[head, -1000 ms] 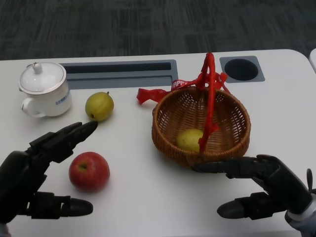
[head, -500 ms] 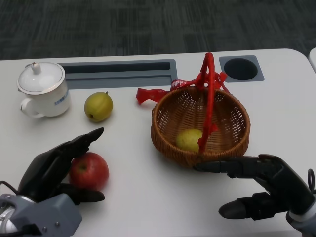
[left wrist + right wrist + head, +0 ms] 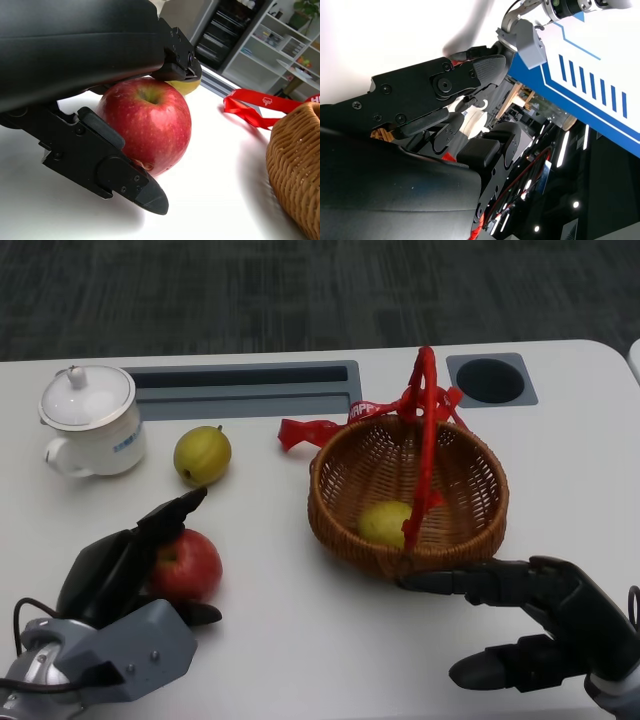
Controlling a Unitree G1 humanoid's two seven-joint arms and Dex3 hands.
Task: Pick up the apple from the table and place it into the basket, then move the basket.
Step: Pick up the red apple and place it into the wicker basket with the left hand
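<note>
Cupping the red apple (image 3: 187, 564) on the table, the left hand (image 3: 125, 565) has fingers over its top and thumb low against its side. Palm faces the basket (image 3: 478, 530), off beyond the apple. Right hand (image 3: 540, 625) hovers spread and empty, fingertips just before the basket's near wall.

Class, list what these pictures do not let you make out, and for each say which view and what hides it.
- Left side of the apple: head view, covered by the left hand.
- Yellow fruit in the basket: head view, partly behind the red handle.
- Print on the white pot: head view, too small.
- Basket: right wrist view, blocked by the right hand.
- Basket: left wrist view, cut off by the edge.
</note>
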